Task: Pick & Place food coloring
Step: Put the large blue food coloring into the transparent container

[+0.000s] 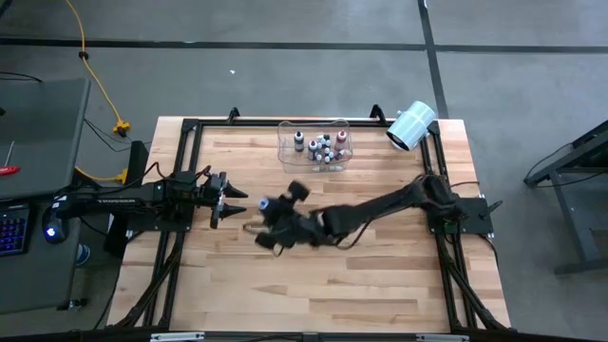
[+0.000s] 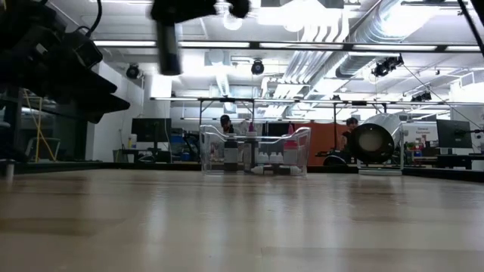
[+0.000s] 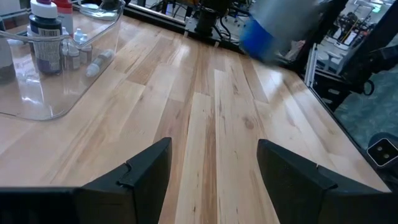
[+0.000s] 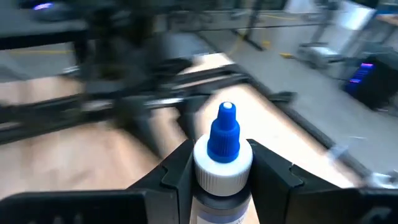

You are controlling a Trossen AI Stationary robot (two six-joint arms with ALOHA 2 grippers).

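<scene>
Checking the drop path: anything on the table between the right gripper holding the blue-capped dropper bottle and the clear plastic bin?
Nothing: the high view shows bare wood between the right gripper, shut on the blue-capped dropper bottle, and the clear plastic bin.

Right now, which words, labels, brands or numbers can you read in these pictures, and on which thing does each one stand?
None can be read.
Left black robot arm: pale lettering, too small.
Dark dropper bottle with white cap in the clear plastic bin: label blurred.
Blue-capped dropper bottle in the right gripper: label hidden.
</scene>
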